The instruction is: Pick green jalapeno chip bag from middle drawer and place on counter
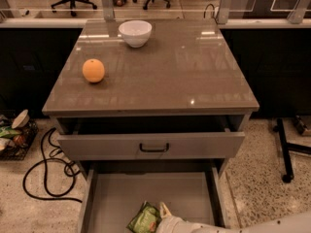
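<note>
The middle drawer [146, 191] stands pulled out below the handled drawer [204, 144]. The green chip bag [144, 221] lies on the drawer floor toward 6 o'clock. The gripper [166, 218] sits just beside the bag at its 3 o'clock; whether it grips cannot be told. On the tabletop [184, 72], an orange [93, 70] rests at 9 o'clock and a white bowl [135, 33] at 11 o'clock.

One orange [93, 70], bowl [135, 32], bag [144, 221], hand [164, 213] in drawer [146, 191]

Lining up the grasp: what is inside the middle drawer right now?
The green jalapeno chip bag lies at the front of the middle drawer, the pincer close beside it. The remaining floor shows bare; the arm covers the front corner.
</note>
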{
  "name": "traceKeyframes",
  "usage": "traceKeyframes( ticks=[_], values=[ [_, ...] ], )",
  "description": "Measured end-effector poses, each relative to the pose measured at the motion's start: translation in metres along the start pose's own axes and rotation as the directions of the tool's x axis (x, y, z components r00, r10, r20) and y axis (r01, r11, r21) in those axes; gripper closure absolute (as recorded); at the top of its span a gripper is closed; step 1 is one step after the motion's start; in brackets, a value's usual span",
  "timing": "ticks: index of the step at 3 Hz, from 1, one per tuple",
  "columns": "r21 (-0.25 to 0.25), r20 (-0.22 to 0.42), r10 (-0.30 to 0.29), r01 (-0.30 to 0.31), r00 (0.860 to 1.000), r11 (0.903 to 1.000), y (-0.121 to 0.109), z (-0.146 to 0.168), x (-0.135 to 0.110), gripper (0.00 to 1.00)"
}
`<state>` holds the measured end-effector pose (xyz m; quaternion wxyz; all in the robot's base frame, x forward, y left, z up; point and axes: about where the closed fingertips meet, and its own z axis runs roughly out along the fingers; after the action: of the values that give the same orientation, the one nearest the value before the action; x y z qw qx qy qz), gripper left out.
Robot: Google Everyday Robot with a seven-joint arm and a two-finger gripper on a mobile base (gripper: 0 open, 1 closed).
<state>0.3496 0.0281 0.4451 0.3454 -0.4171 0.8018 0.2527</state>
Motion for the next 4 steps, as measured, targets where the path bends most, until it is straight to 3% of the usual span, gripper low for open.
traceKeyframes(
  ticks=[1, 2, 3, 4],
  values=[
    [0.025, 0.0, 0.001, -0.001, 1.0, 0.9997, -0.009, 0.024, -0.004, 0.0],
    [0.086, -0.039, -0.008, 0.011, 0.999, 0.9962, -0.034, 0.034, 0.003, 0.0],
    [0.145, -0.105, -0.034, 0.049, 0.994, 0.9882, -0.058, 0.036, 0.011, 0.0],
    [0.176, -0.199, -0.058, 0.094, 0.978, 0.9799, -0.074, 0.027, 0.026, 0.0]
  ],
)
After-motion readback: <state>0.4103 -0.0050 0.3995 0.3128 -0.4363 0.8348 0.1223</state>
